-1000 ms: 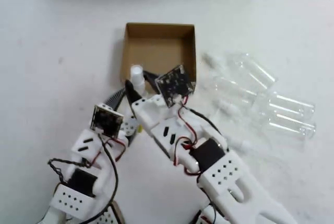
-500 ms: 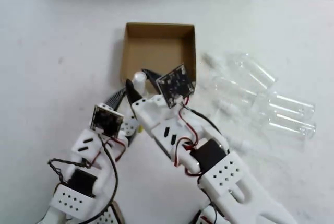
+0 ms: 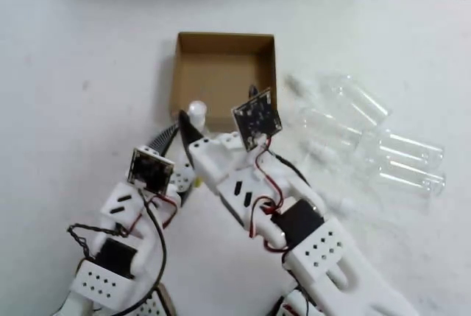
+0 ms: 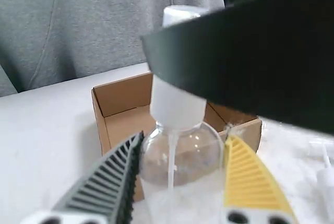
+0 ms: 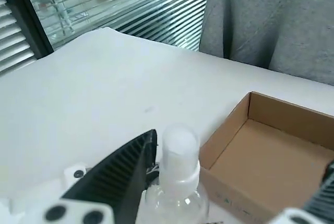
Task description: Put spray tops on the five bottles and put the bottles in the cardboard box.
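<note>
— High view first: how many boxes are on the table (image 3: 81, 73)?
— One cardboard box (image 3: 221, 42), open side up, near the middle.
— And bottles?
— One bottle (image 4: 180, 156) stands upright just outside the box's near wall. It has one white spray top (image 5: 179, 151) on its neck. Off to the right, well apart from the box, clear loose bottles (image 3: 358, 100) lie on their sides. I count four, but they run into one another, so I wouldn't swear to it.
— Any tops lying about?
— Some loose spray tops (image 3: 344, 202) lie among and near them, too faint to count.
— What is the left pincer doing?
— The left gripper (image 4: 182, 141) is clamped on the bottle's round body. One grey finger (image 4: 112, 182) and one yellow finger (image 4: 250, 182) press against opposite sides.
— And the right one?
— The right gripper (image 5: 237, 158) is spread wide around the spray top and grips nothing. One black finger (image 5: 122, 174) sits just beside the cap; I can't tell whether it touches. The other finger is well away on the far side
</note>
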You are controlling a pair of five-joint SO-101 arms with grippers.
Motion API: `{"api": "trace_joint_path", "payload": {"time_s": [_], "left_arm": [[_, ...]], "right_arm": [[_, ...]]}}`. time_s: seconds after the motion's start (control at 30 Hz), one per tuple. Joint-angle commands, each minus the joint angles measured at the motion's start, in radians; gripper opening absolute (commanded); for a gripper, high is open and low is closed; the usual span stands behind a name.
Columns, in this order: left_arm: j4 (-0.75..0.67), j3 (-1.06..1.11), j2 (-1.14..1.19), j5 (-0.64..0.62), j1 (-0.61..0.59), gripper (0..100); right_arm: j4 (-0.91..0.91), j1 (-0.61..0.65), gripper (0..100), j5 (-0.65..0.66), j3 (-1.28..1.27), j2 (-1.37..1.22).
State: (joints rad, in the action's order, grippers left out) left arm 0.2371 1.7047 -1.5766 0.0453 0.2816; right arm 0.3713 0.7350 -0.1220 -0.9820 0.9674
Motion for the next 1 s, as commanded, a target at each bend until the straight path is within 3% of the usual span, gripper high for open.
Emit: {"api": "trace_joint_path", "payload": {"time_s": [0.0, 0.47, 0.83, 0.97], "left_arm": [[-0.008, -0.009, -0.021, 0.008, 0.010, 7], [-0.130, -0.035, -0.019, 0.008, -0.084, 7], [-0.129, -0.293, -0.010, 0.006, -0.116, 7], [-0.127, -0.437, 0.102, 0.006, -0.122, 7]], "right_arm": [[0.035, -0.041, 44.6, -0.037, 0.035, 0.079], [0.147, -0.154, 44.5, -0.092, 0.023, 0.148], [0.177, -0.292, 44.4, -0.035, -0.150, 0.156], [0.177, -0.309, 44.4, -0.029, -0.235, 0.157]]}}
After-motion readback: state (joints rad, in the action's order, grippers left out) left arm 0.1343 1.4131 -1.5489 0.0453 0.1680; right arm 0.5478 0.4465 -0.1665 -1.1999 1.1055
